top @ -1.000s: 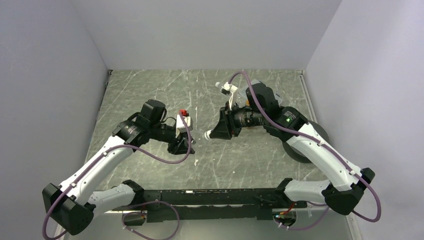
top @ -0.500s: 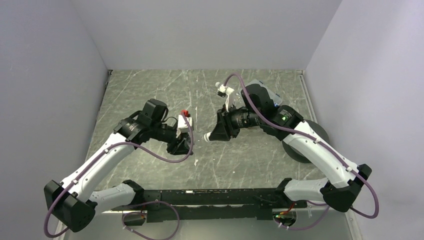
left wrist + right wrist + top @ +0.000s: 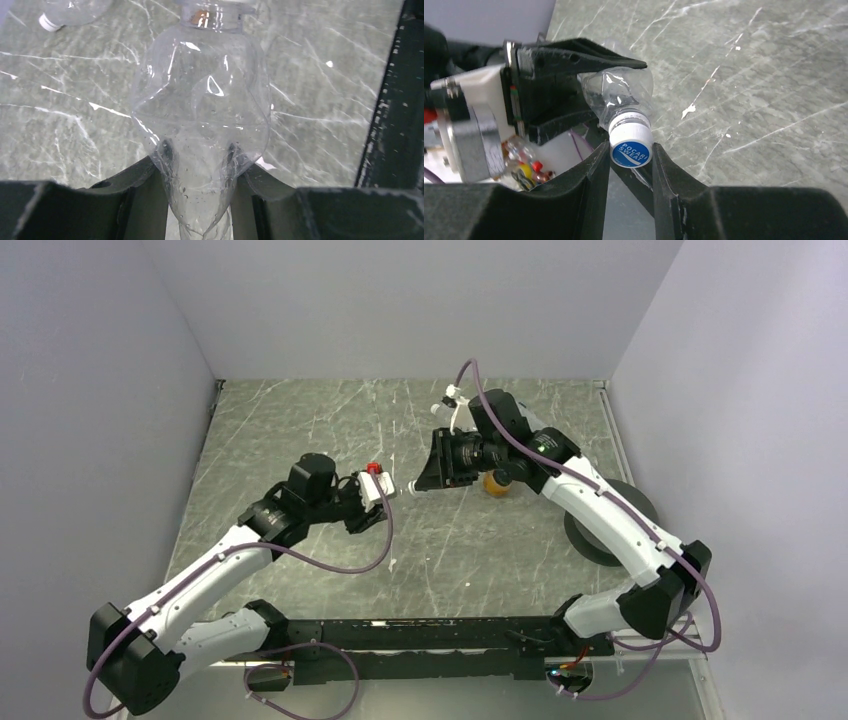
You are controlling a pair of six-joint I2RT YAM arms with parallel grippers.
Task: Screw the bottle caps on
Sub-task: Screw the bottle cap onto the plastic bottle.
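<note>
Where the two arms meet, just left of the orange bottle (image 3: 495, 483), the left gripper (image 3: 200, 175) is clamped on the crumpled body of a clear bottle (image 3: 200, 110), whose walls are dented inward between the fingers. The right gripper (image 3: 630, 149) reaches in from the orange bottle's side and pinches a blue-topped cap (image 3: 631, 152) between its fingers. The cap sits on the clear bottle's neck, which points toward the orange bottle. Bottle and cap are held off the table (image 3: 300, 430), with marble showing beneath them in both wrist views.

The orange bottle itself sits on the marble close under the right forearm, which partly hides it, so I cannot tell whether it is upright. Behind it and a little to its left, toward the back wall, a second clear bottle (image 3: 75, 7) appears to lie on its side with a white cap (image 3: 48, 22) on. To the near right of the orange bottle, a black disc (image 3: 600, 535) lies close to the table's right edge, partly under the right arm.

Left of the orange bottle, past the joined grippers, bare marble runs out to the table's left edge. More open surface lies on its near side, as far as the black base rail (image 3: 430, 635).
</note>
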